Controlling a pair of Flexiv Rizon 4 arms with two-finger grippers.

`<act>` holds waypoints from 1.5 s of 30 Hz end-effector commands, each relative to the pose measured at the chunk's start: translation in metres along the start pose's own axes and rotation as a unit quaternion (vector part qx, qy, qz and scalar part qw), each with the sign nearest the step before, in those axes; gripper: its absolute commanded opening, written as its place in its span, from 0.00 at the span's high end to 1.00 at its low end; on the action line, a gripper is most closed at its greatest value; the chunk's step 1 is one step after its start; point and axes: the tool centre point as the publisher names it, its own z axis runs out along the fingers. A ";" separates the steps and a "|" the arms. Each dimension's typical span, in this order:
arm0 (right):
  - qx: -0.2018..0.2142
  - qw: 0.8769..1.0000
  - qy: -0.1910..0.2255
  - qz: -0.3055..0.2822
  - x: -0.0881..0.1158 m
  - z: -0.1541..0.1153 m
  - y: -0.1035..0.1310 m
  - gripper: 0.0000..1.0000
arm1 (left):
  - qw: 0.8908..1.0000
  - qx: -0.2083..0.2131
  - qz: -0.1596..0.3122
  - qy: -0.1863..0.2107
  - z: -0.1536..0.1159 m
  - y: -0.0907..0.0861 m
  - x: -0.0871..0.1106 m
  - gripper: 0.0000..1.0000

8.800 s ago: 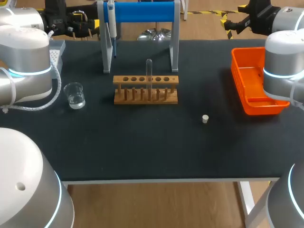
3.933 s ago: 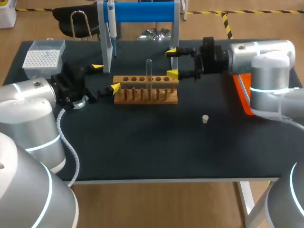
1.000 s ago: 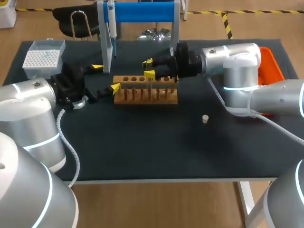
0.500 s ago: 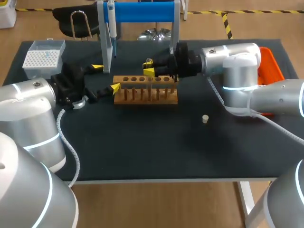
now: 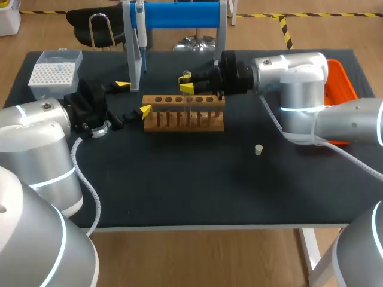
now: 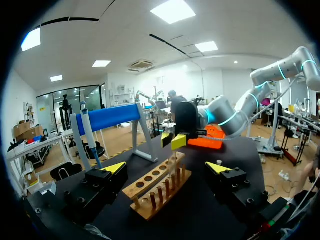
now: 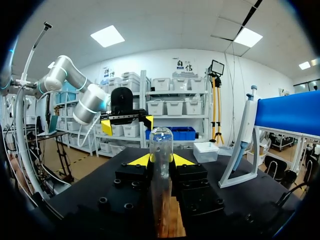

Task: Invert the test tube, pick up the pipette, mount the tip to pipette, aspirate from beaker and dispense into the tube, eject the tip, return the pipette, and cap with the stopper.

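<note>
Because the tube [image 7: 161,150] is standing upright at the rack [image 5: 179,119] with its rounded end up, the right gripper [image 5: 186,84] is pinching it side-on. Both yellow tips are pressing its upper part from opposite sides, with a narrow gap and nothing else held. I'm reading the side grip as deliberate: it's leaving the wrist free to roll the tube over once it's lifted clear, so the invert step is only starting, not done. The left gripper [image 6: 165,169] is hanging at the rack's other end, fingers spread wide and holding nothing. The rack end is lying ahead between them with no contact I can see. It's probably parking there to steady the rack or be ready for the next pick, but I can't confirm that. The beaker [image 5: 97,127] is sitting mostly hidden under that wrist. The pipette [image 5: 139,33] is hanging on the stand [image 5: 179,15] behind the rack. The tip box [image 5: 54,70] is sitting at the back left, and the stopper [image 5: 258,149] is lying alone to the right of the rack, all within reach for later steps.
</note>
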 end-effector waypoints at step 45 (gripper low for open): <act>0.000 1.000 -0.022 -0.012 0.009 -0.012 0.050 1.00 | 1.000 0.002 0.000 -0.002 0.000 0.001 0.001 0.00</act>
